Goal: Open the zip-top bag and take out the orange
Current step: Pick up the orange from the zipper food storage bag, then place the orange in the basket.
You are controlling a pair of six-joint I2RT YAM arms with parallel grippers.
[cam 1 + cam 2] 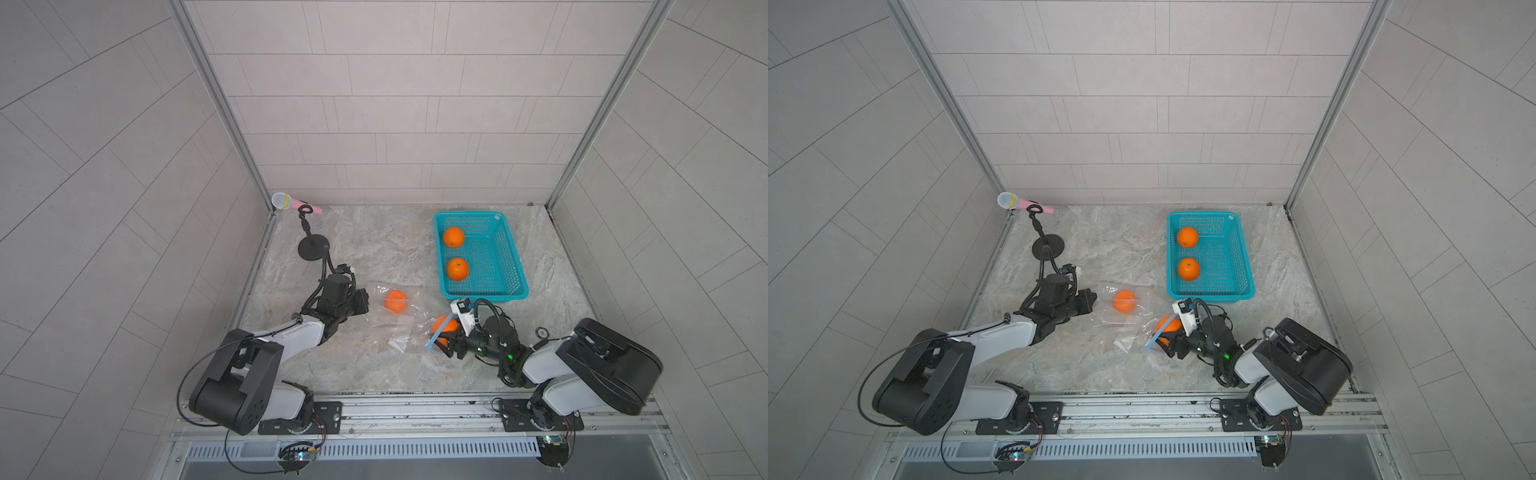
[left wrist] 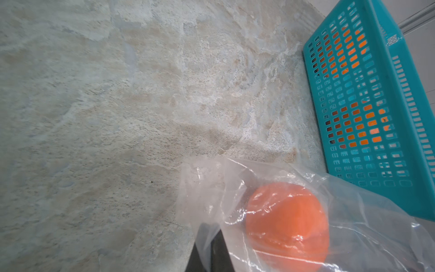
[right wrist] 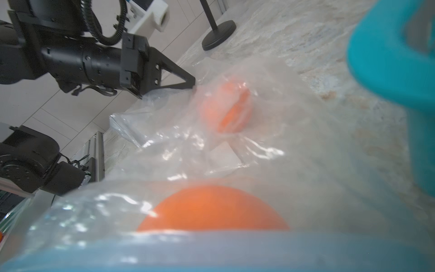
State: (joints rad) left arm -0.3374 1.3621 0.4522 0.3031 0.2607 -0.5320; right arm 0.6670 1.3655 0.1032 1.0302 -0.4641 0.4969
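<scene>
The zip-top bag point(image 1: 409, 334) is pinched at its left edge by the left gripper point(image 3: 193, 83) — the orange point(image 1: 439, 323) at the zip strip point(image 1: 435, 338) is clasped by the right gripper point(image 1: 445, 337), with open tabletop point(image 1: 374, 368) below.

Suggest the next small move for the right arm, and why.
Probably draw the right end effector back, pulling the round orange fruit out: it sits at the clear plastic bag's blue-zipped mouth between the fingers, while the shut left end effector holds the far end.
</scene>
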